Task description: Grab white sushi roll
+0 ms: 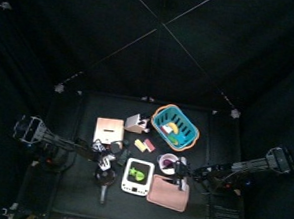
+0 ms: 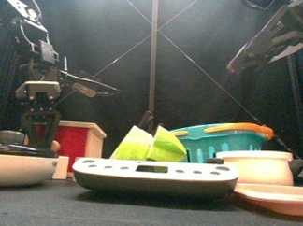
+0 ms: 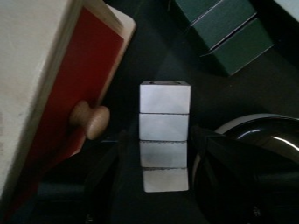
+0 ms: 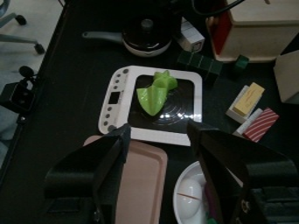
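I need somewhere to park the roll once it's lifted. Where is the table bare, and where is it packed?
Bare table lies along the front-left edge, left of the scale, and in the back-right corner, right of the teal basket. The middle is crowded, from the red-and-white box to the pink tray.

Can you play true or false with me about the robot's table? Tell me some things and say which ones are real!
1. The left gripper is open, with a white block lined up between its jaws. True.
2. A green thing sits on the white scale. True.
3. The left gripper is already squeezing the white block. False: its jaws stand wide apart and the block is not held.
4. The basket is red. False: it is teal with an orange handle.
5. The right gripper is open and holds nothing. True.
6. The pink tray is full of food. False: it looks bare in the right wrist view.
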Available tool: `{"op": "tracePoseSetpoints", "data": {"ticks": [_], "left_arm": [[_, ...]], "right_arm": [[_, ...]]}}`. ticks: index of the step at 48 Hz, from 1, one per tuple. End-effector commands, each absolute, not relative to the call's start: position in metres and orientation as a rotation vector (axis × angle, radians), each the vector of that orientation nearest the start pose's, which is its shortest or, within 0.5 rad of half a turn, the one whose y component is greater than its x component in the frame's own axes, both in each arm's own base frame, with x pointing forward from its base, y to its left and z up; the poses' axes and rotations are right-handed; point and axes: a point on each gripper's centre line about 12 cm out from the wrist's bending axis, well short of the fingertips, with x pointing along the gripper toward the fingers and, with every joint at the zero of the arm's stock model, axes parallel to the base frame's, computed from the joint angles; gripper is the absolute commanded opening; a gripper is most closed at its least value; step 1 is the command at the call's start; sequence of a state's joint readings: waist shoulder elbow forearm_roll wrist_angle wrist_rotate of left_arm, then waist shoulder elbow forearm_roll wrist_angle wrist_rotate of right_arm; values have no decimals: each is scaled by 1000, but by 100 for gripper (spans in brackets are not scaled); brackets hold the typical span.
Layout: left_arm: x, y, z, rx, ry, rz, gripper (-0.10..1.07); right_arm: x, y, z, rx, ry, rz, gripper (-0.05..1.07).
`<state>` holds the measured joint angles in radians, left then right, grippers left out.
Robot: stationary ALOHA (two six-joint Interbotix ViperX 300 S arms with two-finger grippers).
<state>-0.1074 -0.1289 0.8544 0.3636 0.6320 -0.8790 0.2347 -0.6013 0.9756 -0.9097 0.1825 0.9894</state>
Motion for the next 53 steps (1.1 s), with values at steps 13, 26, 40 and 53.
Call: {"op": "tracePoseSetpoints", "data": {"ticks": [13,26,40,53], "left_arm": [[278,-4,125,-286,1215,459,72],[274,-2,154,-290,1183,481,70],[270,-2,173,-293,1149,481,70],[277,-10,182,-284,1127,448,70]], "right_arm": [[259,44,246,7,472,69,88],[259,45,247,13,473,69,88],[260,44,247,11,472,68,88],[259,44,254,14,450,69,88]]}}
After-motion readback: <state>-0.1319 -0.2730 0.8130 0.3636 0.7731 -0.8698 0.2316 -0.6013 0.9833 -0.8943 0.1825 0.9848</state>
